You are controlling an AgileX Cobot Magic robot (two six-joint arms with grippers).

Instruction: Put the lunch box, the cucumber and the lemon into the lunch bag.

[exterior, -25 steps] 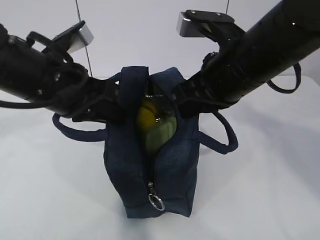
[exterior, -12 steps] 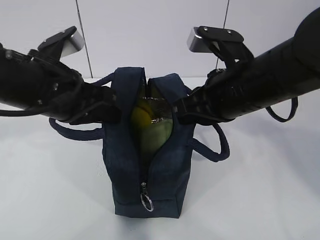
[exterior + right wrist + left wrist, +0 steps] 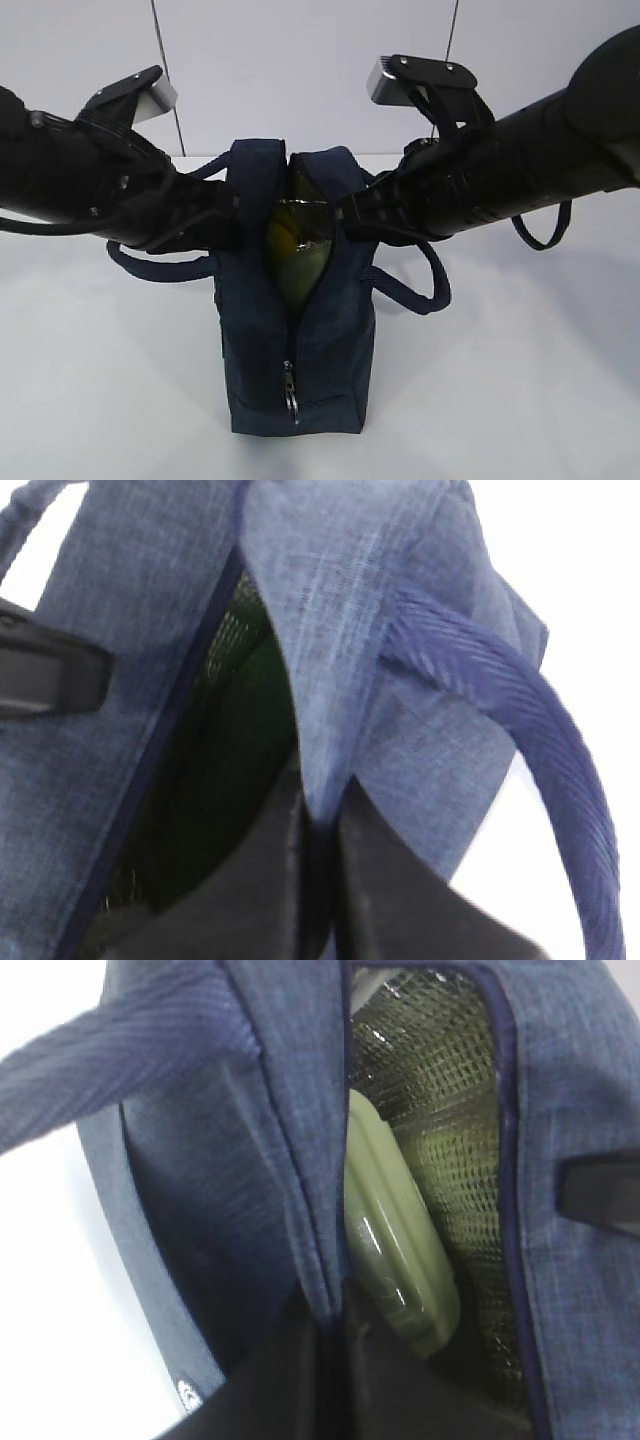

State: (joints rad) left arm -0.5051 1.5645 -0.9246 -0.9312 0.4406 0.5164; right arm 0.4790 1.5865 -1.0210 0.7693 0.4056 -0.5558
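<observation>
Both sides are pinched tight here, the left gripper (image 3: 325,1325) clamped on one edge of the lunch bag (image 3: 300,350) and the right gripper (image 3: 318,865) on the other, with the lunch box (image 3: 395,1260) and lemon (image 3: 283,240) sitting inside on the white table (image 3: 110,380).

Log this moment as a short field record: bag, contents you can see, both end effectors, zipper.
bag: lunch bag upright on the white table, top slit gaping
contents visible: lemon and green-lidded lunch box inside; cucumber cannot be picked out
left end effector: shut on the bag's left opening edge
right end effector: shut on the bag's right opening edge
zipper: ring pull low on the near end, zipper open above it
handles: strap loops hang at both sides
</observation>
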